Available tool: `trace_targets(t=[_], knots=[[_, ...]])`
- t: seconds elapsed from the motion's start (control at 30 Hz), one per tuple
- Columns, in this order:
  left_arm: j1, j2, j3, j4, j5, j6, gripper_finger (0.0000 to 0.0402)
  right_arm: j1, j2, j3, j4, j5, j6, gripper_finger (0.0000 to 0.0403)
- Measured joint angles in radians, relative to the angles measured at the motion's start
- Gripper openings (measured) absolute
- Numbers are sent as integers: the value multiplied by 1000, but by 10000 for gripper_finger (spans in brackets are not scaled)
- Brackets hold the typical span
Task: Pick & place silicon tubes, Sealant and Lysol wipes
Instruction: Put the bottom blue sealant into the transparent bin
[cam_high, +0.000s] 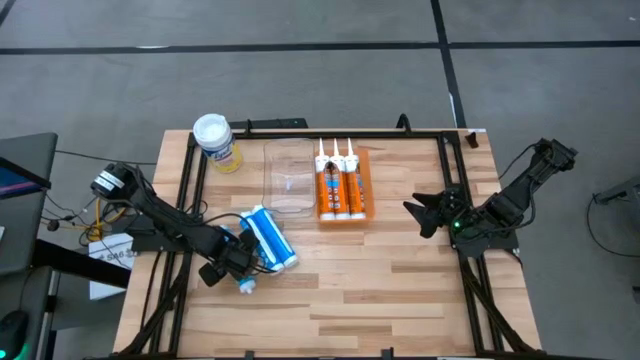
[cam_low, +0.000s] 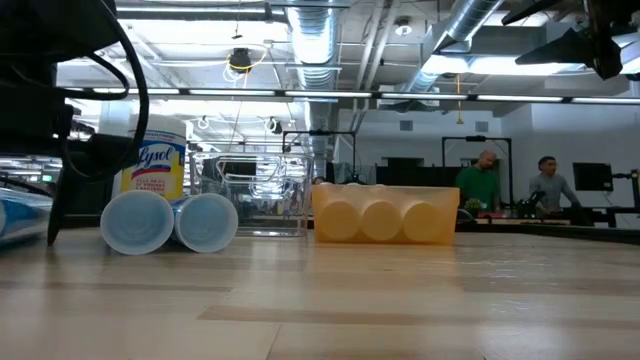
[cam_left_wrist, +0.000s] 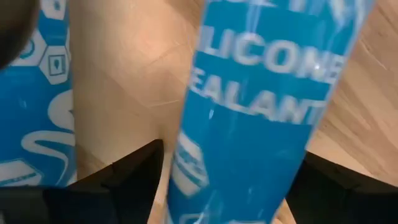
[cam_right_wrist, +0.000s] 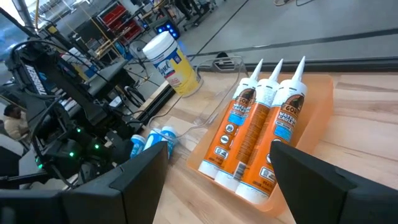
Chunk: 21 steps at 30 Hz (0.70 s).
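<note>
Blue silicone tubes (cam_high: 268, 238): two lie side by side in the lower left of the high view, touching each other, white ends toward the bottom of the frame. A third blue tube (cam_left_wrist: 261, 106) sits between the fingers of my left gripper (cam_high: 238, 262), just below and left of that pair. In the left wrist view its label fills the middle of the frame with a dark finger on each side. I cannot tell whether the jaws are already pinching it or only straddling it.

I judge that the step in hand is the pick of this tube. The next move calls for a firm close on the round body, then a straight lift so it does not roll against its neighbours.

The orange sealant tubes (cam_high: 338, 183) lie in an orange tray (cam_high: 367, 180) at the centre of the high view, nozzles toward the top of the frame. The clear bin (cam_high: 288, 178) just left of the tray looks like the place to put things, though that is my guess.

The Lysol wipes (cam_high: 217, 142) stand upright in the upper left.

My right gripper (cam_high: 423, 213) waits at centre right, jaws spread, holding nothing.

Count:
- blue tubes: 3
- orange tubes: 3
- wipes canister: 1
- clear bin: 1
- orange tray: 1
</note>
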Motion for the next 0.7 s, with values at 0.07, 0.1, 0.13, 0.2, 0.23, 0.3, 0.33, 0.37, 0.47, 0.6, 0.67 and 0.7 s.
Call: trace_targets(t=[0.07,0.1,0.13,0.2,0.23,0.3,0.33,0.37,0.47,0.6,0.67,0.7], knots=[[0,0,-4,4,1,-8,276,0,0,0,1,0,0,276],[0,1,-5,9,1,-18,267,0,0,0,4,0,0,276],[0,1,-5,13,3,-23,255,0,0,0,7,-1,0,276],[-1,1,-5,17,11,-41,229,0,0,0,9,-1,0,276],[-1,1,-5,19,19,-50,216,0,0,0,10,-2,0,276],[-1,1,-5,19,33,-69,202,0,0,0,12,-2,0,276],[-1,2,-6,18,37,-79,202,0,0,0,13,-2,0,276],[-1,2,-6,18,38,-92,202,0,0,0,15,-2,0,276],[-1,2,-4,8,40,-105,202,0,0,0,16,-2,0,276],[-1,8,32,-47,41,-106,202,0,0,0,15,-2,0,276],[-1,10,59,-73,42,-113,202,0,0,0,15,-2,0,276],[-1,9,72,-82,42,-116,202,0,0,0,15,-2,-1,276]])
